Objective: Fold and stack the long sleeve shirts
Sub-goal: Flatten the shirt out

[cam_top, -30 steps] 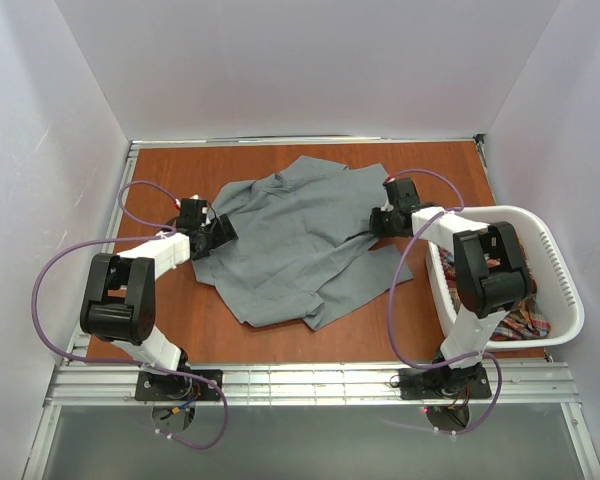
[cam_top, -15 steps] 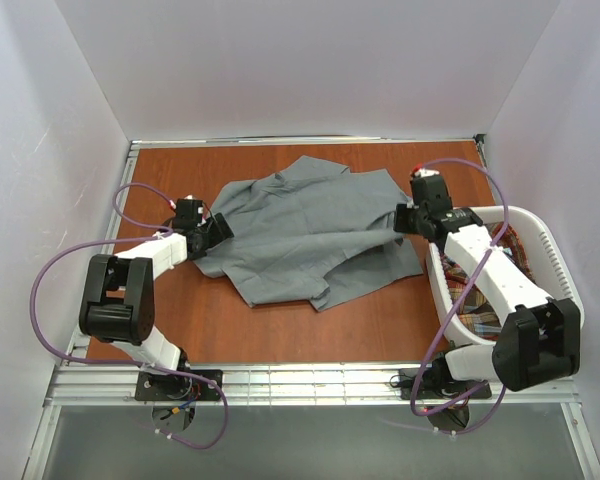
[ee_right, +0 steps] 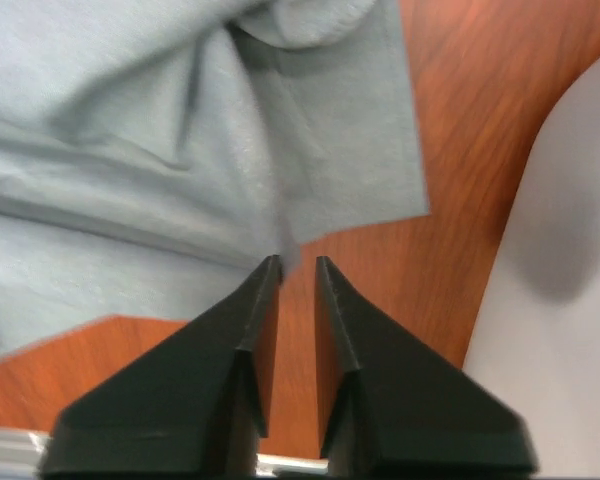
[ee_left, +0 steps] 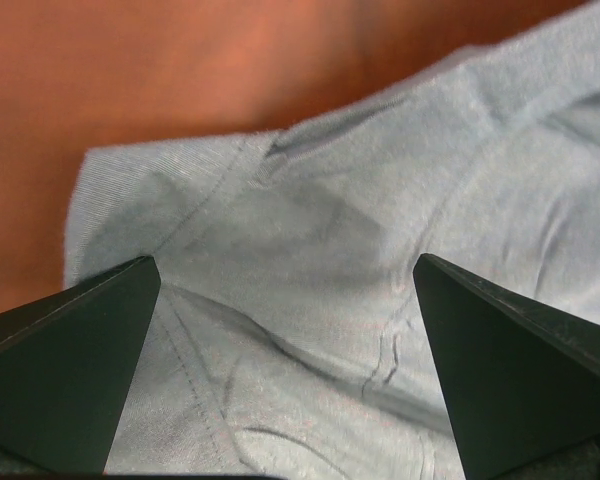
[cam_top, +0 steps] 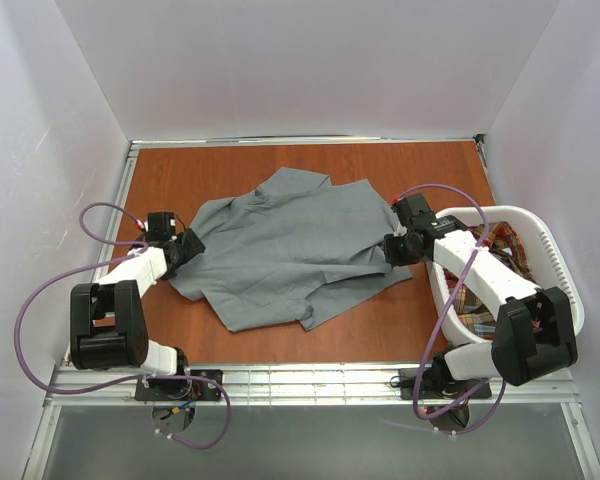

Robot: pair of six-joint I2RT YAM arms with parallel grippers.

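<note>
The grey long sleeve shirt (cam_top: 290,250) lies spread and rumpled on the brown table. My left gripper (cam_top: 187,250) sits at the shirt's left edge. In the left wrist view it (ee_left: 287,258) is open wide, with grey cloth (ee_left: 310,300) filling the space under the fingers. My right gripper (cam_top: 388,250) is at the shirt's right edge. In the right wrist view it (ee_right: 297,260) is nearly closed, with the shirt's edge (ee_right: 280,150) loose at the fingertips. The plaid shirt (cam_top: 525,315) lies in the basket.
The white slotted laundry basket (cam_top: 565,290) stands at the right edge of the table, close beside my right arm; its wall shows in the right wrist view (ee_right: 560,300). White walls enclose the table on three sides. Purple cables loop off both arms.
The grey shirt has shifted left and flattened. My left gripper moved left along with its edge. My right gripper swung out right, then came back left and nearer.
</note>
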